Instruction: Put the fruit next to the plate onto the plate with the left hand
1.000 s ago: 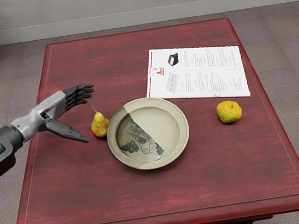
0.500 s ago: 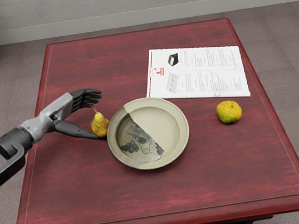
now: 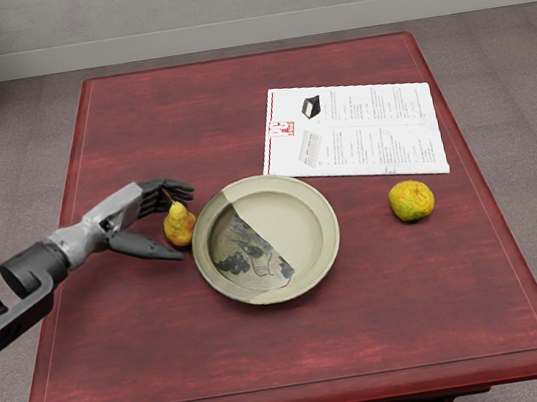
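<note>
Where the fruit sits: small yellow pear [image 3: 179,224] with a russet blush and a thin stem, upright on the wood, just beside the plate's left rim, not on it.
Plate: round olive-beige ceramic plate [image 3: 303,214] with a dark painted patch in its left half; nothing lies in it.
Left hand: grey and black five-finger left hand [image 3: 137,219], left of the plate, reaching in at the pear.
Fingers: released and stretched out, the four dark fingers [image 3: 172,189] behind the pear's top and the thumb in front of its base, so the pear stands in the gap; contact cannot be told.
Room: dark red wooden table [image 3: 270,347] lies bare on the plate's near side, and on its far left side up to the edge.
Right of plate: yellow-green round citrus fruit [image 3: 411,200], apart from the rim.
Beyond plate: white printed paper sheet [image 3: 351,131], flat, to the far right.
Count: one pear, one citrus, one plate, one sheet, one hand.
</note>
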`<move>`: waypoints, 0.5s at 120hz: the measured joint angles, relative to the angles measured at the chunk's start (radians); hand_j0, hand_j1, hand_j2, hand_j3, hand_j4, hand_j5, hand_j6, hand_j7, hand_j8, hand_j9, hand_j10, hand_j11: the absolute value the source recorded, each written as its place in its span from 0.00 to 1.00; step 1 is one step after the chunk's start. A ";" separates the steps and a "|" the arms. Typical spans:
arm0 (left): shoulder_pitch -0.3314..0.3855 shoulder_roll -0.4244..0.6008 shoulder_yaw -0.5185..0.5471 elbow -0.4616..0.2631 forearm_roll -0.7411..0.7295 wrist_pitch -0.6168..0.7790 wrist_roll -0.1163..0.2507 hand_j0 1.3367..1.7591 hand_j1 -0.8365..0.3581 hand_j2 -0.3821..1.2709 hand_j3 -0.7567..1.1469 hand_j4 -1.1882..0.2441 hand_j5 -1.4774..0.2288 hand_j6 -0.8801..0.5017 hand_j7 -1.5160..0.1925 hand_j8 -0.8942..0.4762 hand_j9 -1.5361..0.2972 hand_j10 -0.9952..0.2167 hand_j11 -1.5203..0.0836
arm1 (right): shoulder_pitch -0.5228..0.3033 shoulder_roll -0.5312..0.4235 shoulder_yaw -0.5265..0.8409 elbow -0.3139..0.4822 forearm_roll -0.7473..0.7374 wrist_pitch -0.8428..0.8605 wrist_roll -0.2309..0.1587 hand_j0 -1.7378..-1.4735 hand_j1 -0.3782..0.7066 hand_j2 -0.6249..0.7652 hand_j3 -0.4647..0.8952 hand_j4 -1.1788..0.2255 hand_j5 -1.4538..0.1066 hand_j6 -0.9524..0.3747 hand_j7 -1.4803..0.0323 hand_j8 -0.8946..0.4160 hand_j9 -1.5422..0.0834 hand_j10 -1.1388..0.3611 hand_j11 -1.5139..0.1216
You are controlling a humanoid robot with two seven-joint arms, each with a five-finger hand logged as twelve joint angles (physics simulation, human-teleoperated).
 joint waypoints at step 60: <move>-0.009 -0.001 0.004 0.003 0.000 0.031 0.001 0.76 0.54 0.29 0.40 0.51 0.52 0.31 0.55 0.32 0.52 0.45 0.58 | 0.000 0.000 0.000 0.000 0.000 0.000 0.000 0.30 0.04 0.45 0.34 0.83 0.92 0.71 0.97 0.67 0.94 0.75 0.92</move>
